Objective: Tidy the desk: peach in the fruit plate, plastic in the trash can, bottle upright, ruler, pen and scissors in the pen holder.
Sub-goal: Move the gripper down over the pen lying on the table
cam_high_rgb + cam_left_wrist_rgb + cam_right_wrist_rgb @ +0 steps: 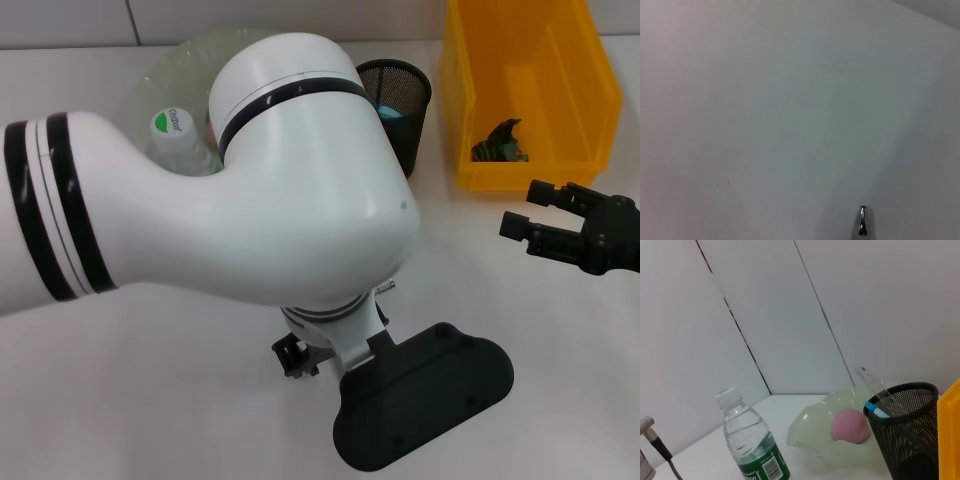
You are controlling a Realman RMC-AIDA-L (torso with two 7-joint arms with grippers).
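White surface [150, 400], plain, carrying everything. Left arm reaching across mid-surface toward the near edge; left hand [300, 352] mostly hidden under its own wrist housing, finger state cannot tell. Pen [862, 221]: only the metal tip seen in the left wrist view, close over bare surface; hold not verifiable. Right hand [522, 212] hovering near the right edge, just in front of the trash can, fingers spread, nothing between them.

Far side of the surface:
- Fruit plate [165, 70], pale green, wavy rim, toward the far left; peach [850, 425] lying inside it.
- Bottle [175, 135], clear, white cap, green label, standing upright just in front of the fruit plate.
- Pen holder [400, 110], black mesh, between fruit plate and trash can; ruler [872, 382] leaning out of it, clear with tick marks; blue scissors [876, 410] showing at the rim beside the ruler.
- Trash can [500, 170], orange-yellow, far right corner; dark green plastic [500, 140] crumpled on its floor.
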